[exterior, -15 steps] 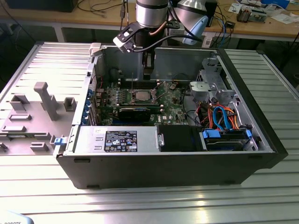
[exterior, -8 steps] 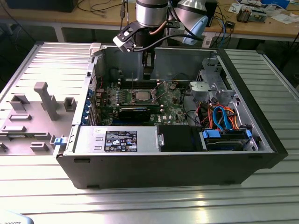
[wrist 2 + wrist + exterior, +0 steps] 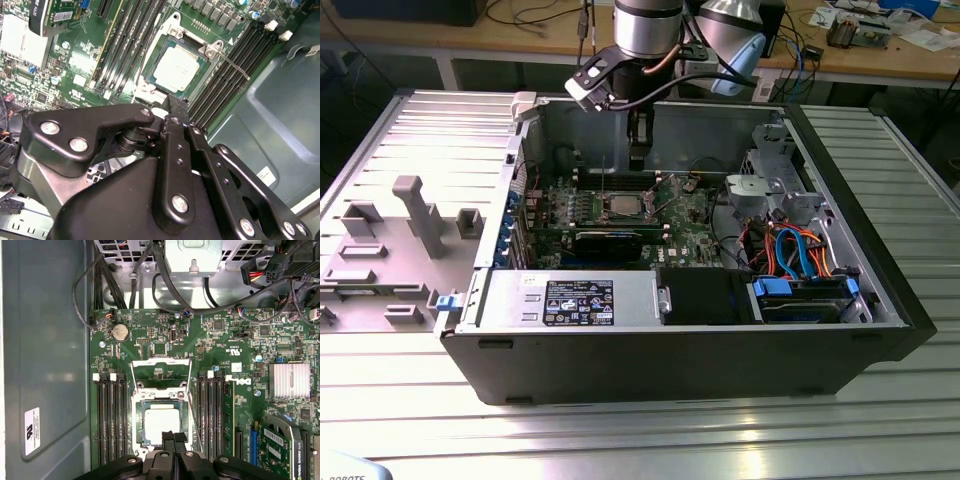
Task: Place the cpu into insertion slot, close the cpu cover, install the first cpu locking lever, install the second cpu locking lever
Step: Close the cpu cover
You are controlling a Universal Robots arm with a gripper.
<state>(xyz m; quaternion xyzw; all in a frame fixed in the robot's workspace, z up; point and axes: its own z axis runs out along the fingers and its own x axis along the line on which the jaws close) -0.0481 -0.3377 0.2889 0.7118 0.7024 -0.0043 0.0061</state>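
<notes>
Table: ribbed metal, bearing the case.
Case: black, lying on its side, open on top. A grey fixture plate with raised holders lies at the exterior view's left.
Power supply: silver box with a label, along the near wall of the case.
Cables: orange and blue, bundled by the drive bay at the exterior view's right.
Card: long and black, standing on the board between the power supply and the cpu.
Board: green, flat on the case floor.
Cpu: silver-grey top up, seated level in the slot.
Memory slots: long and black, flanking the slot on both sides.
Cover: silvery frame, swung open away from the slot, with green board showing through its window.
Lever: thin wire, unlatched, angled out across the memory slots.
Gripper: black fingers pressed together, nothing between them, hanging over the board just beside the cpu. Contact cannot be told.
Bench: wooden, behind the case.
</notes>
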